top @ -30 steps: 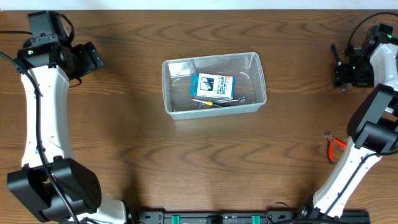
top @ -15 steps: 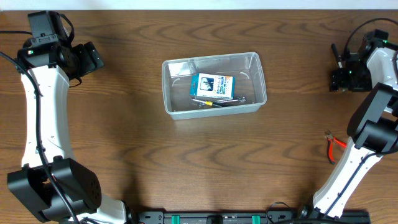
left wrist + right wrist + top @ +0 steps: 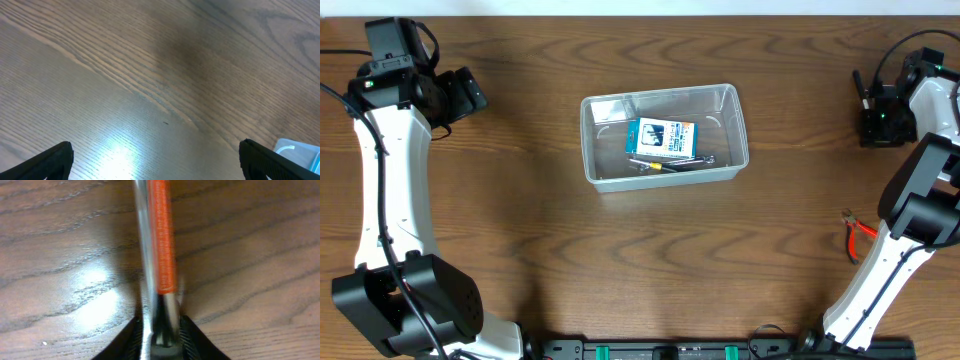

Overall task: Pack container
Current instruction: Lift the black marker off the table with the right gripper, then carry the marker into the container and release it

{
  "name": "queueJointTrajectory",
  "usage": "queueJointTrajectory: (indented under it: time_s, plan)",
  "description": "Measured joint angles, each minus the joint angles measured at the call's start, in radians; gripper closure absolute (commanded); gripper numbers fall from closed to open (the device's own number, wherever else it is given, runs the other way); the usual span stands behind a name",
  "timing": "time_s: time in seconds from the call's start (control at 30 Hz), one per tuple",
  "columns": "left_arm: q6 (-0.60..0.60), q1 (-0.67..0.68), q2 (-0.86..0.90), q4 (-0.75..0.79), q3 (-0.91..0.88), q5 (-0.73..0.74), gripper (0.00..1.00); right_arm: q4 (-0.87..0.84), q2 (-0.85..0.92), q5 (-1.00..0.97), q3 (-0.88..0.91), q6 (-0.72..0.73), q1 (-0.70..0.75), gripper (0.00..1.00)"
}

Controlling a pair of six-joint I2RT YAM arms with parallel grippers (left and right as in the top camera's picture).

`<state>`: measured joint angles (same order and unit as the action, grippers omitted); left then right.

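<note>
The container (image 3: 732, 128), a clear plastic tub, sits mid-table in the overhead view. Inside it lie a blue-and-white box (image 3: 660, 137) and a slim metal tool (image 3: 670, 163). My right gripper (image 3: 866, 102) is at the far right of the table. In the right wrist view this gripper (image 3: 160, 336) is shut on a silver tool with an orange grip (image 3: 161, 235), which points away over the wood. My left gripper (image 3: 470, 92) hovers at the far left, well apart from the tub. It stands open (image 3: 160, 165) over bare wood, with the container's corner (image 3: 300, 152) at the right edge.
A small orange-handled tool (image 3: 857, 236) lies by the right arm's lower link, partly hidden by it. The table's far edge runs just behind both grippers. Both arm bases stand at the near edge.
My right gripper's jaws have closed onto the orange-grip tool and it has shifted slightly. The left arm and the tub have not moved.
</note>
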<state>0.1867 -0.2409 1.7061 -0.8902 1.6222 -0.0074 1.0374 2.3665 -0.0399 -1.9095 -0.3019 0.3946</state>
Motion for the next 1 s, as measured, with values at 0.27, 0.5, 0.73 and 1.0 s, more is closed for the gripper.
queueJointTrajectory:
  time_s: [0.27, 0.5, 0.73, 1.0]
  plan:
    - [0.000, 0.000, 0.000, 0.000, 0.000, 0.000, 0.02, 0.040, 0.000, -0.002, -0.020, 0.008, 0.000, 0.99]
    - [0.000, 0.000, 0.000, 0.000, 0.000, 0.000, 0.02, 0.106, -0.014, 0.000, -0.197, 0.008, -0.010, 0.99]
    - [0.000, 0.000, 0.000, 0.000, 0.000, 0.000, 0.02, 0.123, -0.169, 0.100, -0.388, -0.025, -0.097, 0.99]
    - [0.000, 0.000, 0.000, 0.000, 0.000, 0.000, 0.02, 0.227, -0.409, 0.250, -0.458, -0.280, -0.402, 0.99]
